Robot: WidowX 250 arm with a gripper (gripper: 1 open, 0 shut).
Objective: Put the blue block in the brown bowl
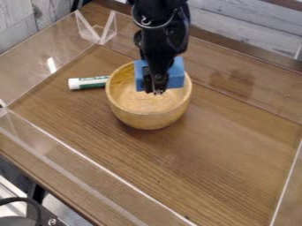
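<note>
The light-brown wooden bowl point(133, 110) stands mid-table. My dark gripper point(154, 85) hangs straight down over its far half, shut on the blue block point(172, 74). The block is lifted to about rim height, above the bowl's inside, with the fingers across its front face. Part of the block is hidden behind the fingers.
A white marker with a green label point(86, 83) lies on the wooden table just left of the bowl. Clear plastic walls point(35, 141) fence the table, and a clear stand point(97, 29) sits at the back left.
</note>
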